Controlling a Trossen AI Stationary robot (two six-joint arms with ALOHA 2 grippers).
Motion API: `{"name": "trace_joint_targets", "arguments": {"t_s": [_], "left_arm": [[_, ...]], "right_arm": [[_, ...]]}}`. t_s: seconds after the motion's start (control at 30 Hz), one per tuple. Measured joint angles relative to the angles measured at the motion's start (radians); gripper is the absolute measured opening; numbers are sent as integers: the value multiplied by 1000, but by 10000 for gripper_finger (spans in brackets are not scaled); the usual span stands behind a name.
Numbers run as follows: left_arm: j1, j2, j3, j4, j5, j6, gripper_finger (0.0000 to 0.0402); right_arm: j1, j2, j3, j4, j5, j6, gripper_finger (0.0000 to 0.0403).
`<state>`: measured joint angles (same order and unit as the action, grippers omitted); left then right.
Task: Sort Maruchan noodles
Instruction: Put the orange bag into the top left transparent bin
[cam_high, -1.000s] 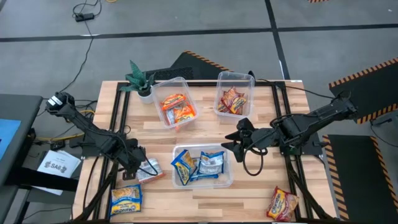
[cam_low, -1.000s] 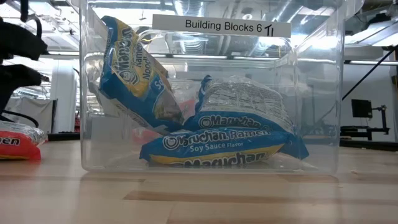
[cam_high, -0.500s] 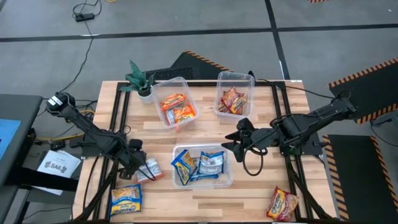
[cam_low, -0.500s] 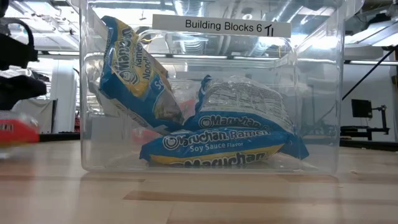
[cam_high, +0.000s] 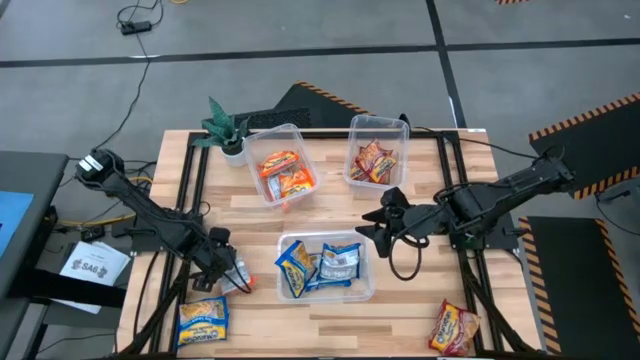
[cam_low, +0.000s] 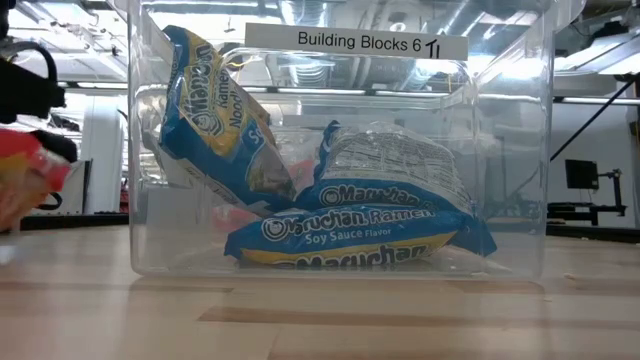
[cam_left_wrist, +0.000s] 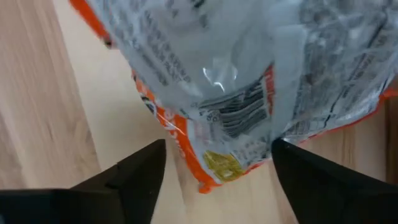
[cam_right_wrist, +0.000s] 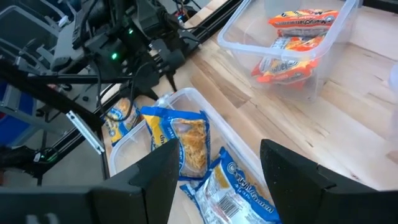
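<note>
My left gripper (cam_high: 228, 268) is at the table's left near side, closing on an orange-red noodle packet (cam_high: 241, 276), which shows at the low view's left edge (cam_low: 25, 180). My right gripper (cam_high: 368, 228) hovers open over the table, right of the near tub (cam_high: 325, 268), touching nothing. The near tub holds blue-white packets (cam_low: 350, 235). The far-left tub (cam_high: 283, 172) holds orange packets, and the far-right tub (cam_high: 377, 160) holds red ones. A yellow-blue packet (cam_high: 203, 322) and a red packet (cam_high: 455, 328) lie flat on the near side of the table. My left gripper is closing to pinch the orange-red packet between its two fingers (cam_left_wrist: 134, 180), at one end of it by the orange edge (cam_left_wrist: 205, 177). The fingers come in slanting down from the table's left. The packet is on the table and tilted, with its clear printed back toward the wrist camera.
A small green potted plant (cam_high: 225, 130) stands at the far left corner. Bare wood lies between the three tubs and along the near edge between the two loose packets. Cables loop under my right arm (cam_high: 405, 262).
My left gripper has come down to the orange-red packet. A second ago the packet lay flat on the table beside the near tub; now it is tipped up. My right arm has kept still.
</note>
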<state>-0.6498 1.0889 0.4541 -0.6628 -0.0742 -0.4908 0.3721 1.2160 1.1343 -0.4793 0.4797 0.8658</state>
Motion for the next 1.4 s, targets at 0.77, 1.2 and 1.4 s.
{"name": "trace_joint_targets", "arguments": {"t_s": [0.77, 1.2, 1.4], "left_arm": [[2, -102, 37, 43, -165, -244, 0], [2, -323, 221, -239, -320, -319, 0], [34, -316, 282, -269, -359, -303, 0]], "right_arm": [[-34, 0, 0, -18, -5, 18, 244], [-35, 0, 0, -19, -6, 16, 244], [-35, 0, 0, -23, -6, 16, 244]]}}
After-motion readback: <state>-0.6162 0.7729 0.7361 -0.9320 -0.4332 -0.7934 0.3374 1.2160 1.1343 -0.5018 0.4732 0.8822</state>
